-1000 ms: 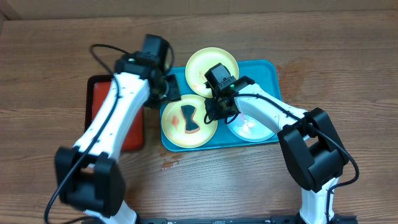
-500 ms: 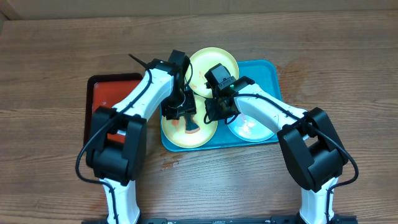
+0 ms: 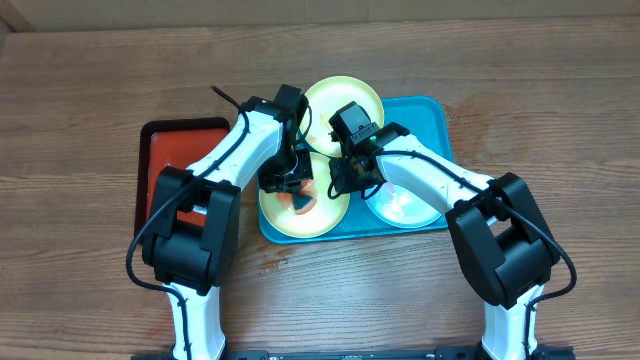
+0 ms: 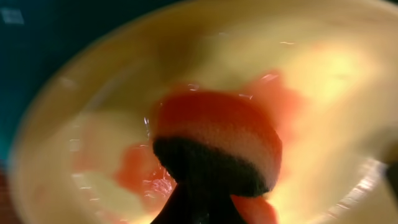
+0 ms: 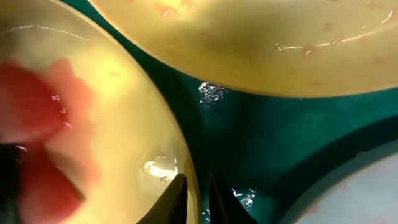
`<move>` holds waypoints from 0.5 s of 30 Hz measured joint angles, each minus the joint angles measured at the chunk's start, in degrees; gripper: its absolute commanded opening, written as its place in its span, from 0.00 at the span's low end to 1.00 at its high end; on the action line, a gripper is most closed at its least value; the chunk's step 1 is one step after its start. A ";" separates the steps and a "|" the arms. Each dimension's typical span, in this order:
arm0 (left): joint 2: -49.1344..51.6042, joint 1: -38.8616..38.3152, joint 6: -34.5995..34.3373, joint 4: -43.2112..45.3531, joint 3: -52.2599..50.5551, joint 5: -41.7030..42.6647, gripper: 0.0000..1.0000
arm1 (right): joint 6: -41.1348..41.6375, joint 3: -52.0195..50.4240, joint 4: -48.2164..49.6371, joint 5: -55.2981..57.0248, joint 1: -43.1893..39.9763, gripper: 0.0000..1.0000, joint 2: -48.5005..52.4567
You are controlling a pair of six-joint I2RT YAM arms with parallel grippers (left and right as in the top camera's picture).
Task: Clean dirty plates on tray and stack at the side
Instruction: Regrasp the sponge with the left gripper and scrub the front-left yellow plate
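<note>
Left gripper [image 3: 288,186] is down on the near yellow plate [image 3: 282,222], jaws clenched on an orange-and-black sponge [image 4: 217,149]. We read the tight pinch as a way to push the pad across the red smears without losing it. The left wrist view shows the sponge pressed into a wet red patch near the plate's middle. Right gripper [image 5: 196,200] sits at that plate's right rim, fingertips drawn close on either side of the edge. We take this as a hold on the near yellow plate, bracing it so scrubbing doesn't skate it about. All three plates are on the blue tray [image 3: 432,118]. The near yellow plate is front-left, and the pale plate [image 3: 402,208] is front-right. The far yellow plate [image 3: 345,98] is at the back, lapping over the tray's back-left corner and flecked with small orange specks. Nothing is stacked yet. The red tray [image 3: 160,165] on the left of the table [image 3: 90,80] looks a likely stacking spot, though we can't be sure.
</note>
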 measured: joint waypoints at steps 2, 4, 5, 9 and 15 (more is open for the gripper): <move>0.00 0.02 -0.42 -1.40 0.02 -4.79 0.04 | 0.00 0.00 -0.02 0.00 0.00 0.15 0.00; 0.00 0.20 -1.07 -3.17 0.04 -9.70 0.04 | -0.02 0.00 0.00 -0.02 0.00 0.15 0.00; 0.00 0.39 -1.22 -3.87 0.04 -11.58 0.04 | 0.00 0.00 0.00 -0.04 0.00 0.15 0.00; 0.02 1.29 -1.51 -5.29 0.63 -14.75 0.04 | 0.00 0.00 0.28 -0.46 0.00 0.15 0.00; 0.07 2.19 -0.44 -4.85 5.40 -9.03 0.04 | 0.02 0.00 0.26 -0.42 0.20 0.15 0.00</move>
